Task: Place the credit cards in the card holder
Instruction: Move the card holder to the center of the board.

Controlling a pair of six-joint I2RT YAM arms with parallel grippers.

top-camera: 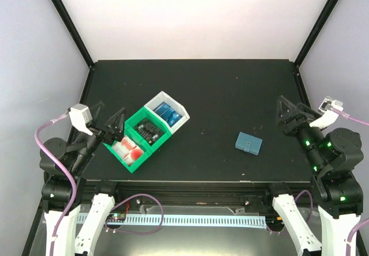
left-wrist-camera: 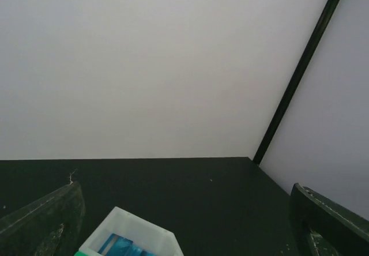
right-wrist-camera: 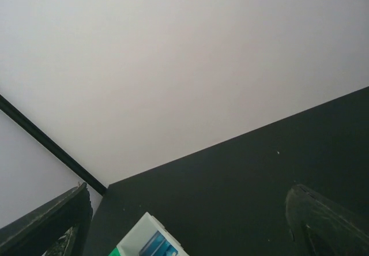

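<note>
Far left: left gripper (top-camera: 110, 114), jaws spread wide, nothing between them. Hovers just beside the near green bin (top-camera: 123, 159), at the table's left edge.

Next, a row of three bins running diagonally up and right, touching one another. Red-and-white cards (top-camera: 127, 148) in the near green bin, black cards (top-camera: 150, 131) in the middle green bin (top-camera: 140, 117), blue cards (top-camera: 168, 113) in the white bin (top-camera: 163, 97). No card out on the table (top-camera: 230, 89) yet.

Right of centre: card holder (top-camera: 248, 143), teal, lying flat on the table, well apart from the bins. Looks folded shut, small tab toward the near edge.

Far right: right gripper (top-camera: 293, 110), likewise gaping and empty, raised near the table's right edge, beyond the card holder.

Likely trouble from here:
- Could pinch two or more cards at once, since they are thin and packed together.
- Could catch a finger on a bin wall and drag or tip the whole row, given how snugly the cards sit inside.
- Could drop a card over the long carry between bins and card holder, with so little edge to grip.
- Could push the card holder across the table instead of opening it, unless the other gripper pins it down.
- Could miss the slot entirely if the card arrives tilted.
</note>
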